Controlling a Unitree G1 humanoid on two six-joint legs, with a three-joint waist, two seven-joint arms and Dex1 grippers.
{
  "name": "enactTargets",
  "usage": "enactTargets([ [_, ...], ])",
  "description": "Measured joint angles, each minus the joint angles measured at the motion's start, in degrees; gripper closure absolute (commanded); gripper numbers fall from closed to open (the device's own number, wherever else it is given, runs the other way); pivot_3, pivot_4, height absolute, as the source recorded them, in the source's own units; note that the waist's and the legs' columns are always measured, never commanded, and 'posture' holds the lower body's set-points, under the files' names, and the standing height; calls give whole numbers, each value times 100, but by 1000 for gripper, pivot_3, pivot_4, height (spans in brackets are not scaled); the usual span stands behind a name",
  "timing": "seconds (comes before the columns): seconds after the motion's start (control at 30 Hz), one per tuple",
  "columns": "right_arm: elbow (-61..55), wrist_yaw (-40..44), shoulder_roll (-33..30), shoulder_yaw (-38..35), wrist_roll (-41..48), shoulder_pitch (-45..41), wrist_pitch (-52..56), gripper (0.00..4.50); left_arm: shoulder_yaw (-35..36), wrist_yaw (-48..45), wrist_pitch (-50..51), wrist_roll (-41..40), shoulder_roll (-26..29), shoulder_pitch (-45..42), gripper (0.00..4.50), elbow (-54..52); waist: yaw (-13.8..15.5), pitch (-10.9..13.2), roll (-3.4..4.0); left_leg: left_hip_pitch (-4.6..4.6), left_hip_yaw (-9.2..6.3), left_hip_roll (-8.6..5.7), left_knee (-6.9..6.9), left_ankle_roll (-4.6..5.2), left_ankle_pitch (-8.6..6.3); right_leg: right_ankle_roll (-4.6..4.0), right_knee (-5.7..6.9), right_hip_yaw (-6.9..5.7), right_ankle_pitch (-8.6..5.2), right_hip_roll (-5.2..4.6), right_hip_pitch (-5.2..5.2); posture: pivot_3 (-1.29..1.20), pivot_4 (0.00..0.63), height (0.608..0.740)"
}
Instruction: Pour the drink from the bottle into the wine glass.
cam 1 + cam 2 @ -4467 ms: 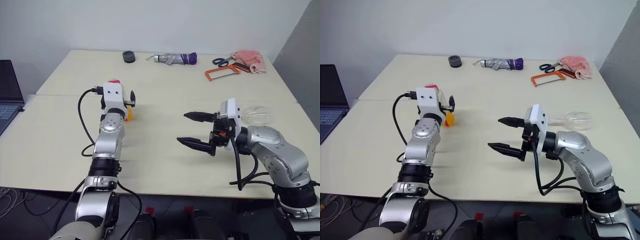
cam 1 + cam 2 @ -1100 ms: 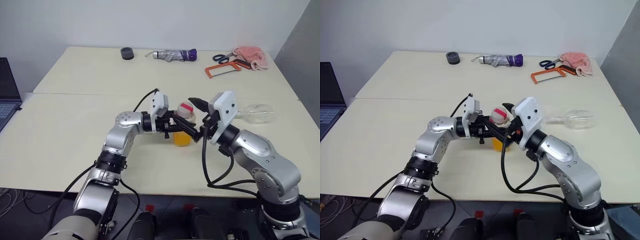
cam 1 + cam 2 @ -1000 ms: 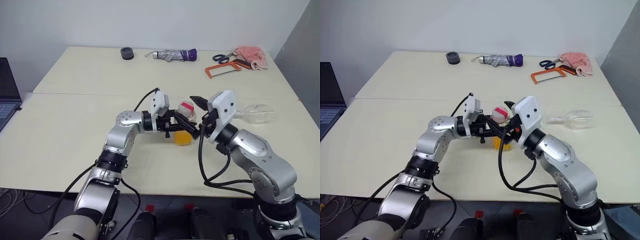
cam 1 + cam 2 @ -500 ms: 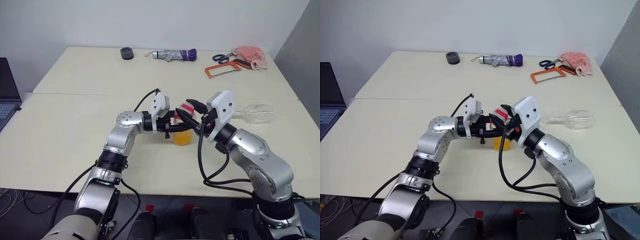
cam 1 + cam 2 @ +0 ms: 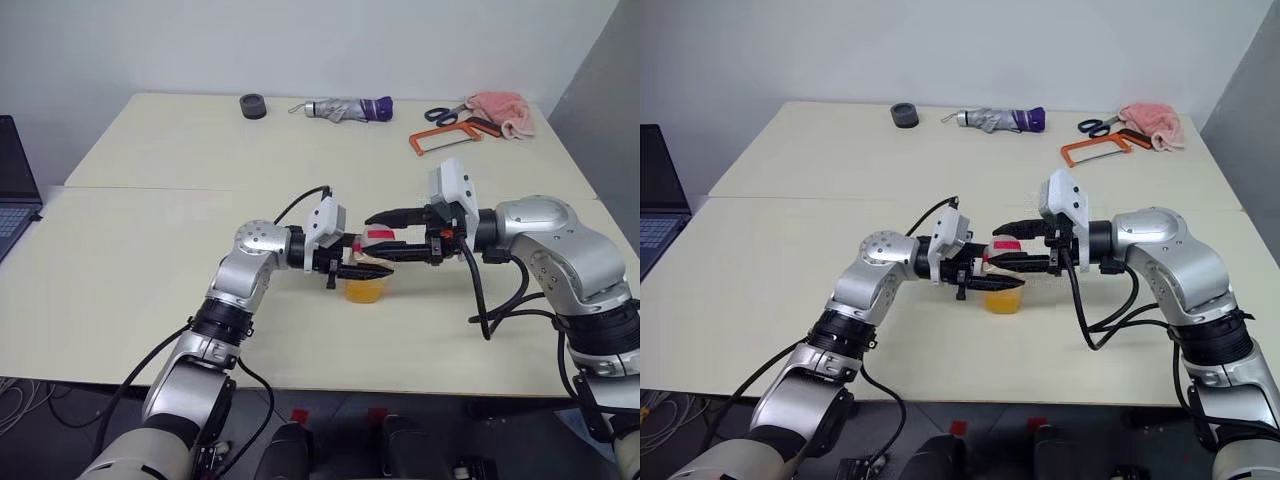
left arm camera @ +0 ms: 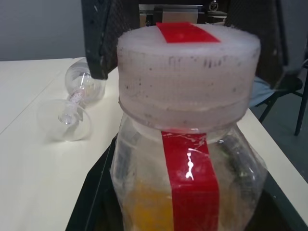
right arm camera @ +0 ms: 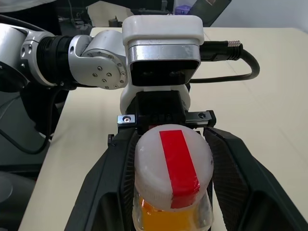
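The bottle (image 5: 366, 289) stands upright at the table's middle, clear plastic with a red strip and the orange drink (image 5: 1002, 300) in its lower part. Its cap (image 7: 172, 169) is white with a red strip across it. My left gripper (image 5: 370, 269) reaches in from the left and is shut on the bottle's body below the cap. My right gripper (image 5: 381, 236) comes in level from the right, its fingers (image 7: 115, 173) closed against both sides of the cap. The wine glass (image 6: 72, 103) lies on its side on the table beyond the bottle.
Along the far edge lie a grey tape roll (image 5: 253, 105), a folded umbrella (image 5: 340, 110), scissors (image 5: 443, 113), an orange hacksaw (image 5: 446, 143) and a pink cloth (image 5: 500, 108). A laptop (image 5: 14, 190) sits at the left.
My right arm swung its elbow out to the right, levelled the gripper and closed its fingers around the cap. The left gripper kept hold of the bottle in place.
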Motion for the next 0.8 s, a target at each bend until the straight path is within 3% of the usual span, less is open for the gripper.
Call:
enactTargets([
  [0.17, -691, -1230, 436, -709, 27, 816, 88, 285, 116, 374, -6, -3, -25, 29, 2714, -8, 16, -1, -2, -5, -1, -5, 12, -14, 8, 3, 9, 4, 1, -27, 0, 0, 150, 740],
  [0.33, -2397, -2726, 882, -1210, 272, 1525, 776, 279, 205, 634, -172, 38, -152, -12, 2714, 180, 19, -2, -2, -4, -7, -4, 8, -22, 12, 3, 10, -1, 1, -25, 1, 0, 150, 740],
  [0.5, -3131, -4422, 1840, -535, -362, 1866, 1161, 279, 207, 745, -307, 179, -300, -201, 2714, 589, -11, -2, -1, 3, 1, -9, 15, -21, 13, 3, 35, 8, 0, -11, -4, 0, 150, 740],
  [0.63, -3080, -5075, 2090, -50, -1084, 1865, 1074, 279, 205, 728, -435, 223, -409, -336, 2714, 804, -3, -3, -1, 4, 2, -13, 17, -24, 14, 3, 36, 8, 0, -6, -4, 0, 150, 740],
  [0.8, -2979, -5188, 2174, 213, -1463, 1875, 980, 279, 200, 644, -544, 259, -468, -406, 2714, 936, -6, -3, -1, 3, 1, -12, 16, -24, 14, 3, 35, 7, 0, -4, -4, 0, 150, 740],
])
